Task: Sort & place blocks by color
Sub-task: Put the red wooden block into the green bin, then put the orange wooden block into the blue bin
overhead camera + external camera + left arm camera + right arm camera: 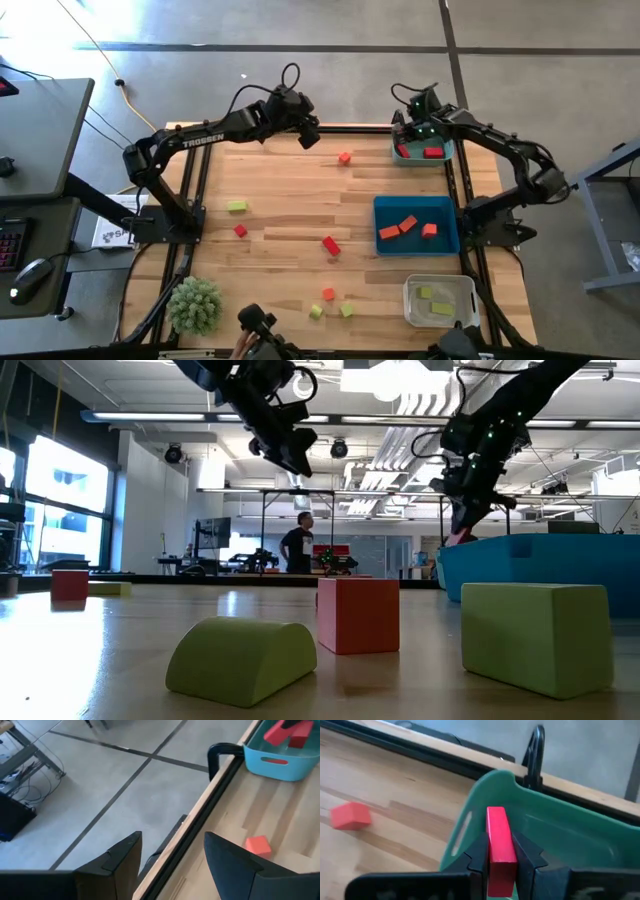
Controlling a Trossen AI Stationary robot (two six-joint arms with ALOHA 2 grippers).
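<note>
My right gripper (501, 854) is shut on a red bar (496, 827) and hovers over the left wall of the green bin (445, 152) at the table's far right. That bin holds another red block (433, 152). My left gripper (172, 855) is open in the air over the table's far edge (308, 130), touching nothing. A red cube (344, 157) lies on the table between the two grippers. More red, orange and yellow-green blocks lie flat on the table, among them a red bar (330, 245) and a yellow-green block (236, 206). My right gripper pinches the red bar (495, 835) between its two fingers, one on each long side, the bar running along the fingers and sticking out past their tips. The fingers slant down from above. The bar is lifted clear, above the green bin's rim (492, 775).
A blue bin (415, 205) with orange blocks sits at the right, and a clear bin (440, 283) with yellow-green blocks sits nearer. A spiky green plant ball (195, 305) stands at the near left corner. Black clamps grip the far edge. A person (300, 540) stands far off in the room.
</note>
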